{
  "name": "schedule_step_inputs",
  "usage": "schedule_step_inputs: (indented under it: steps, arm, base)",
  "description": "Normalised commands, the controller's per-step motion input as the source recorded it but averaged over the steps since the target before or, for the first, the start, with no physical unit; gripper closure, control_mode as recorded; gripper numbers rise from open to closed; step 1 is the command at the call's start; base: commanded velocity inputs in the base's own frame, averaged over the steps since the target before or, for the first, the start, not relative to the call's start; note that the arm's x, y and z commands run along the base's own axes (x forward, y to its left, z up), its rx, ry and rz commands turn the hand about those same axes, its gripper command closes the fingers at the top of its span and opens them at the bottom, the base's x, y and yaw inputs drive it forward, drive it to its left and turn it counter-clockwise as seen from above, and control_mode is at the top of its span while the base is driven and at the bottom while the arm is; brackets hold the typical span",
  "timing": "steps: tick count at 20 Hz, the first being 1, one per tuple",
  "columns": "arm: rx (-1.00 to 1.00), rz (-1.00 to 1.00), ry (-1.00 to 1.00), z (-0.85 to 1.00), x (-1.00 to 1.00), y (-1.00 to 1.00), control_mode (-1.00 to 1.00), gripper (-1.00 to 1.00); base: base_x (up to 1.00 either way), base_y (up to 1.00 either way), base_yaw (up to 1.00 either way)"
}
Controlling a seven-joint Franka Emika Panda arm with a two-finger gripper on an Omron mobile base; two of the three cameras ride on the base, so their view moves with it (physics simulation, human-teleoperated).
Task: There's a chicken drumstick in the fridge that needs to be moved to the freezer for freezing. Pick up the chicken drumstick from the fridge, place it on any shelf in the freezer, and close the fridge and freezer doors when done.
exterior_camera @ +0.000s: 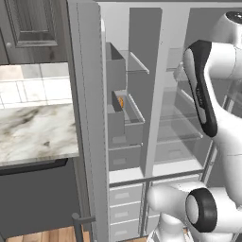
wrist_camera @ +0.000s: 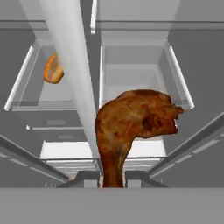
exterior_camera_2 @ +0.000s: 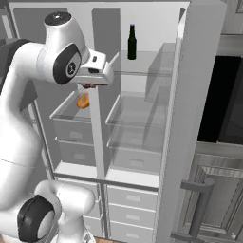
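Note:
The reddish-brown chicken drumstick (wrist_camera: 131, 127) hangs from my gripper (wrist_camera: 111, 179), which is shut on its thin end. In the right base view the gripper (exterior_camera_2: 90, 85) hovers in front of the grey divider post (exterior_camera_2: 97, 137), between the freezer (exterior_camera_2: 71, 128) on the left and the fridge (exterior_camera_2: 142, 123) on the right. A clear freezer shelf (wrist_camera: 39, 105) lies below and to the left of the drumstick. Both doors stand open: the plain freezer door (exterior_camera: 90, 118) and the fridge door (exterior_camera_2: 190, 118).
A golden-orange food item (exterior_camera_2: 83, 100) rests on the freezer shelf, also seen as the orange item (exterior_camera: 121, 101). A dark bottle (exterior_camera_2: 132, 42) stands on the fridge's top shelf. White drawers (exterior_camera_2: 130, 199) sit below. A marble counter (exterior_camera: 33, 132) lies left of the freezer door.

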Motion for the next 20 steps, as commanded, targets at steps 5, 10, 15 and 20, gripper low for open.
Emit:
schedule_step_inputs:
  steps: [5,10,15,20]
  arm:
    - [0.00,0.22,-0.36,0.06,-0.34,0.76,-1.00,1.00]
    - [0.00,0.22,-0.28,0.02,-0.07,0.74,-1.00,1.00]
    - [0.00,0.26,-0.13,0.01,-0.03,0.67,-1.00,1.00]
    - [-0.01,0.21,-0.01,0.02,0.00,0.16,-1.00,1.00]
  base:
    - [0.00,0.00,0.00]
    - [0.00,0.00,0.00]
    - [0.00,0.00,0.00]
    - [0.00,0.00,0.00]
